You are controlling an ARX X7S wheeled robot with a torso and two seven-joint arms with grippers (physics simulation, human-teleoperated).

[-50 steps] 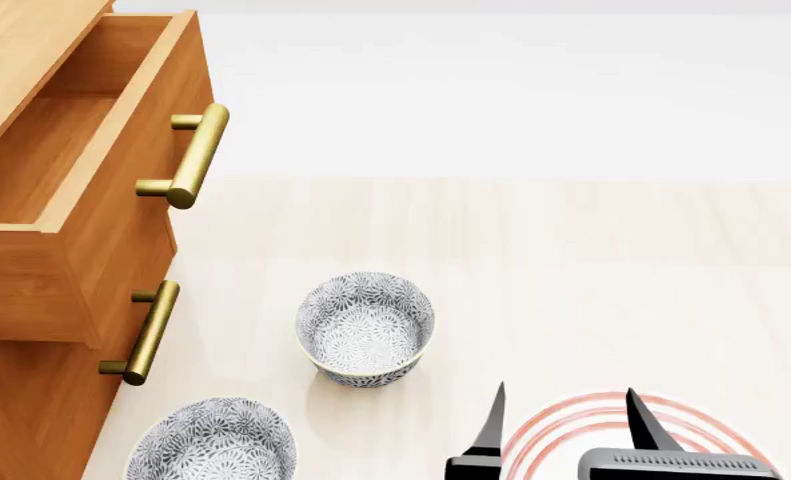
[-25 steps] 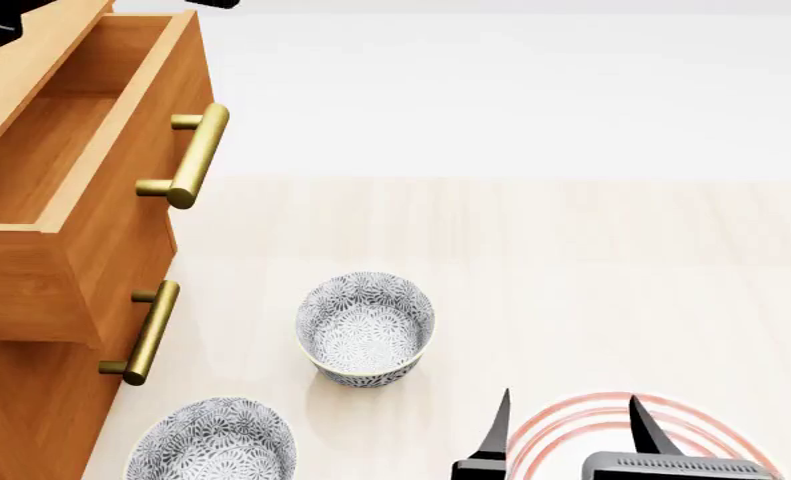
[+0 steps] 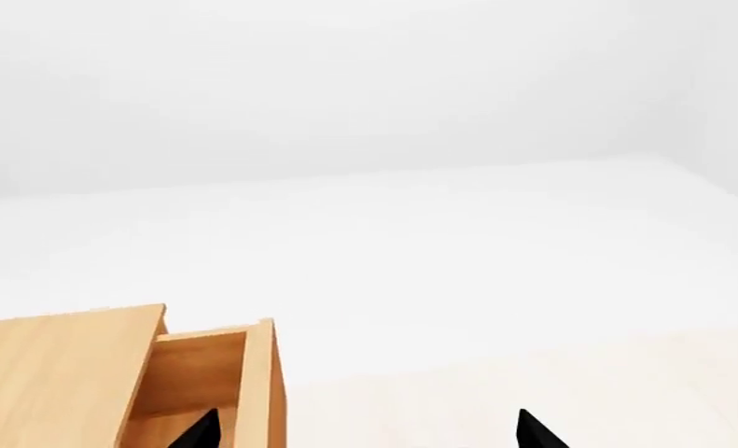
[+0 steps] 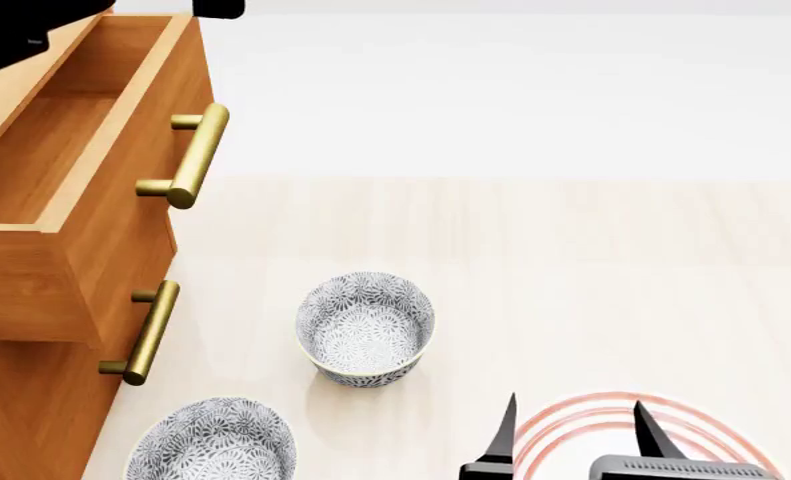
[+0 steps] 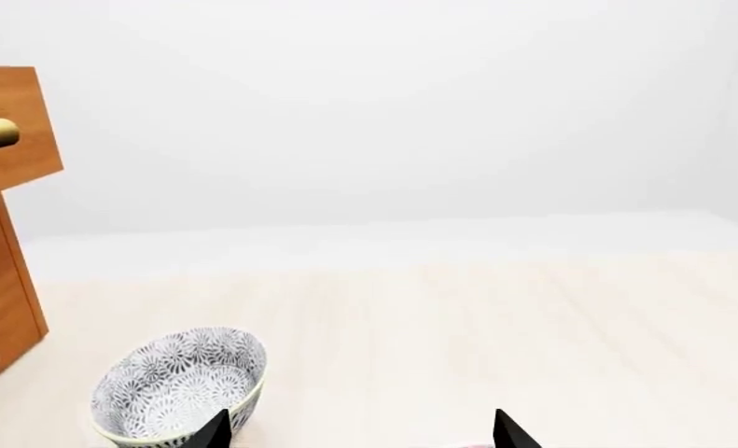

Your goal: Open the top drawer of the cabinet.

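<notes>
— Pincer state on each arm? The left pincer [image 3: 366, 431] is seen spread apart with nothing between its tips, above the top drawer [image 4: 82, 150]; the right pincer [image 4: 575, 432] is likewise spread and empty, low over a red-ringed plate [image 4: 609, 415].

— And the drawer? It is seen pulled well out of the cabinet [image 4: 22, 400], its plain box exposed. Its brass handle [image 4: 188, 155] is set crosswise on the front, nearer the left arm. The task is judged essentially done.

A pale wood-grain floor [image 4: 569, 260] meets plain white walls [image 5: 382, 112] under even light.
</notes>
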